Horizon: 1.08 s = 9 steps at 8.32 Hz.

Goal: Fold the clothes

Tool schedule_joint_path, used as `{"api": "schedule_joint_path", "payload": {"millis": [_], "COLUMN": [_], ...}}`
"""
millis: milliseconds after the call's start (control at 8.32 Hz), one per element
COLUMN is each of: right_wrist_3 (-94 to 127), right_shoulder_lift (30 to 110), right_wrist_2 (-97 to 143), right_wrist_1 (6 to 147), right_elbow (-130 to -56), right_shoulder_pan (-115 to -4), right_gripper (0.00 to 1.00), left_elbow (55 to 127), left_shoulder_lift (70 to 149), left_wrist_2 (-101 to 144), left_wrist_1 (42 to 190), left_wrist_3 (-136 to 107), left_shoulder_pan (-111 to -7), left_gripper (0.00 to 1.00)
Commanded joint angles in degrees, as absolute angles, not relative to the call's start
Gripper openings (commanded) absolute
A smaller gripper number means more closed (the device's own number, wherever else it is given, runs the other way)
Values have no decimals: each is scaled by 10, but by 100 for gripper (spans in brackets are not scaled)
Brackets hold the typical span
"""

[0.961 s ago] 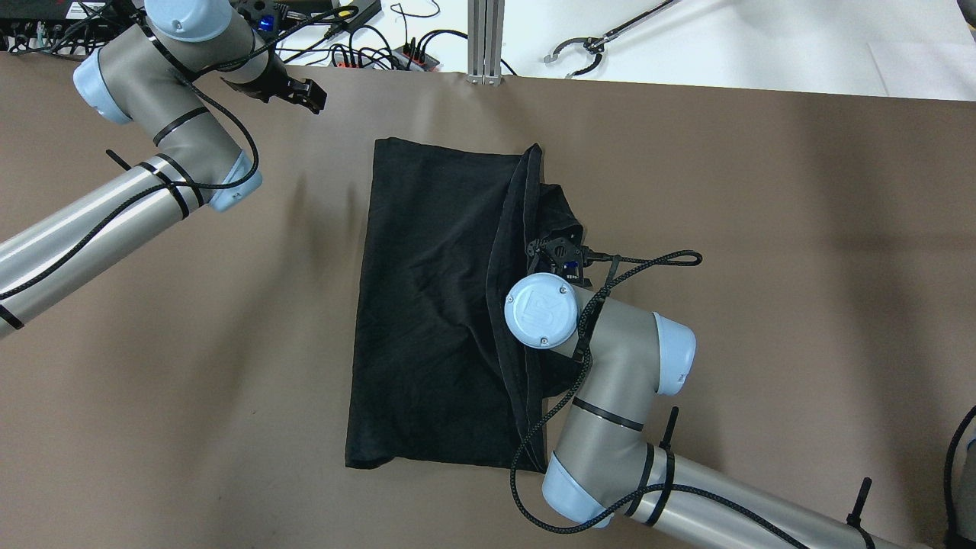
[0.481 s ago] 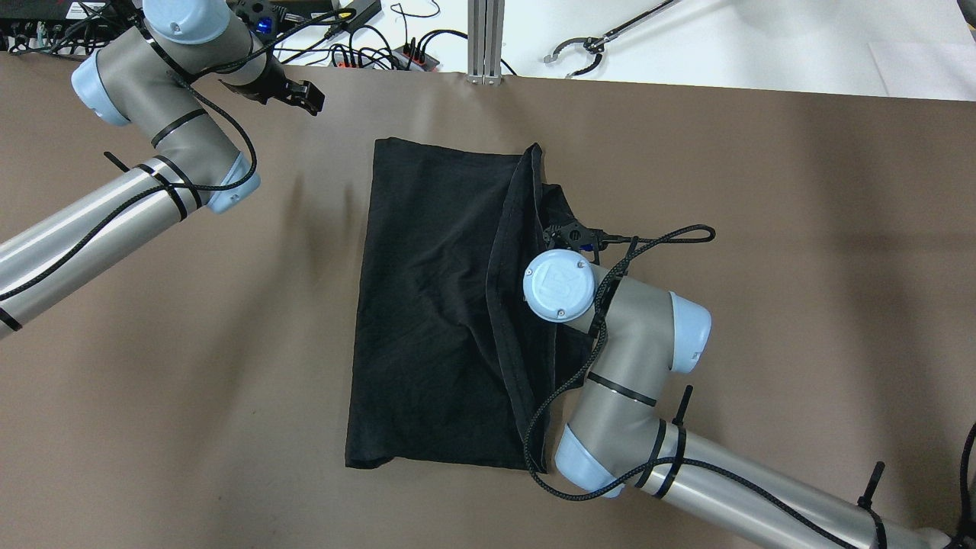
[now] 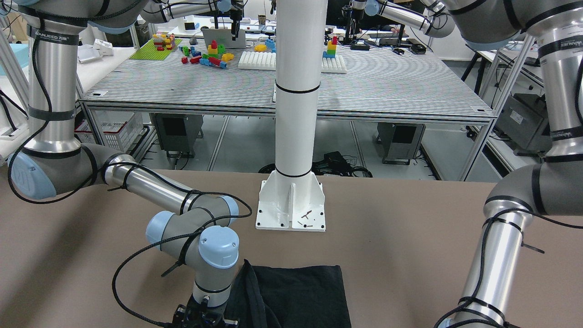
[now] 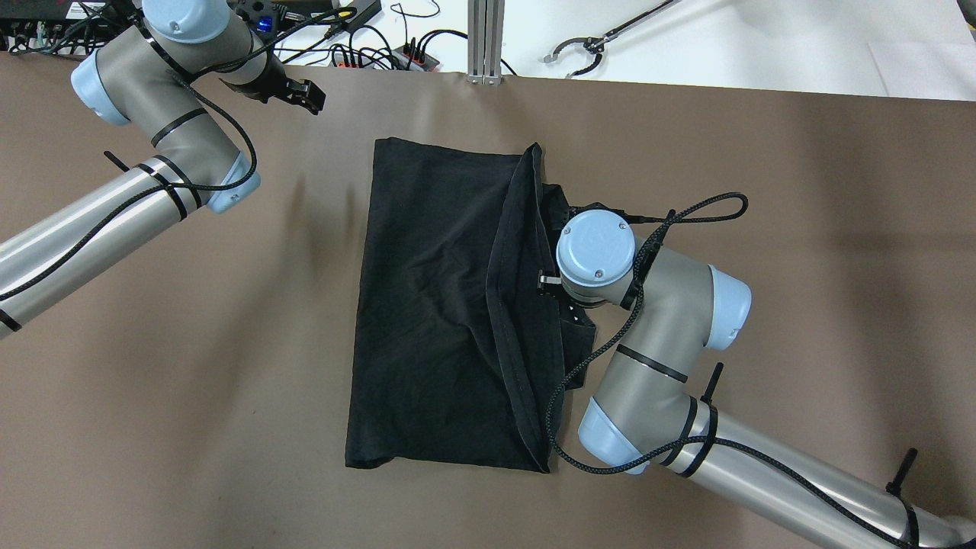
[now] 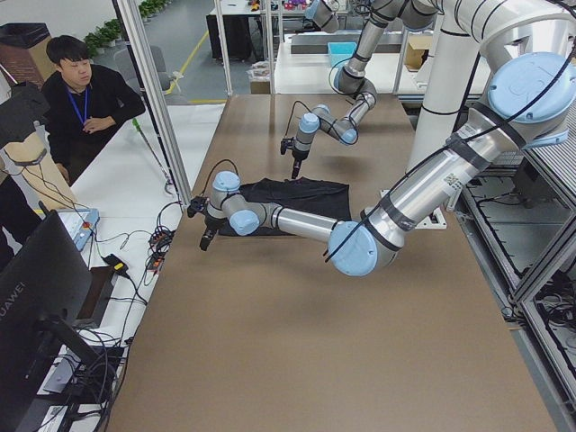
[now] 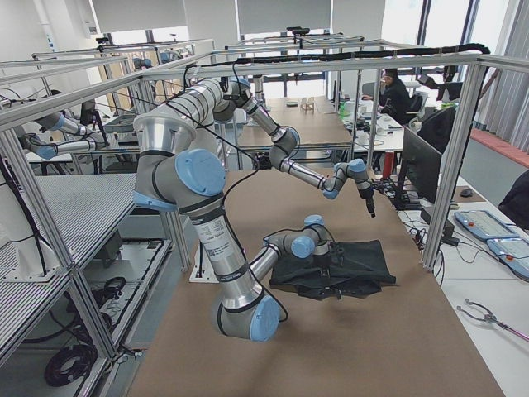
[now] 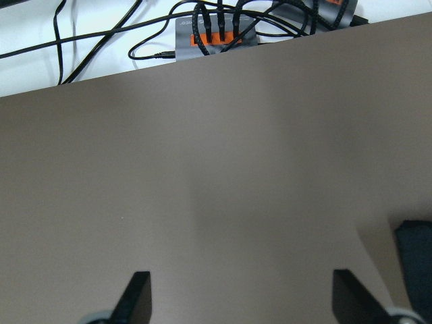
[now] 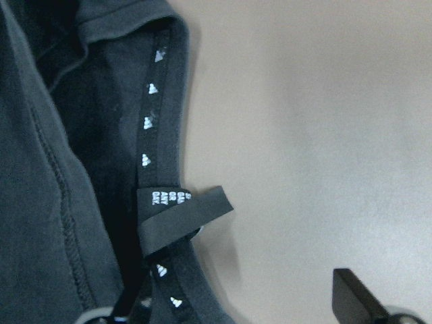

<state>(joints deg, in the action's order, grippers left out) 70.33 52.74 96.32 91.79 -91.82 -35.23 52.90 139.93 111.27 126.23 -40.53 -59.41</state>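
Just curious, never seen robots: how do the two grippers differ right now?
The left gripper hangs over the table near its far edge, apart from the black cloth; the right gripper is low over the cloth's hem. From overhead the left gripper shows plainly; the right hides under its wrist. Both are open, holding nothing.

the black cloth (image 4: 435,305) is thin, soft, matt fabric with stitched hems and light creases; a woven tape (image 8: 150,128) along its inner edge looks smoother and carries small white printed marks. the table cover (image 4: 191,343) is smooth, matt brown; the right arm (image 4: 762,482) has satiny bare metal tubes and pale blue plastic caps; the white pillar (image 3: 298,114) is glossy painted metal.
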Motion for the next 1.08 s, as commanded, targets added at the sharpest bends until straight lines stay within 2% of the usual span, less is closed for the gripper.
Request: {"api": "schedule_joint_path", "payload": {"millis": [0,601,961], "right_wrist_3": [722,691,621], "right_shoulder_lift": [496,480,503], "right_wrist_2": [989,895,903], "right_wrist_1": [992,994,995], "right_elbow": [-997,-1020,-1024], "right_shoulder_pan": [-349,-209,-188], "right_gripper": [94,92,68], "left_elbow": [529,529,528], "left_shoulder_lift": [1400,1401,1400], "left_wrist_2": [1113,1111,1110], "left_wrist_1": [1262,1261,1261], "left_wrist_3": [-405,-406,-406], "left_shoulder_pan": [-594,-594,-594], "left_gripper": [94,94,94]}}
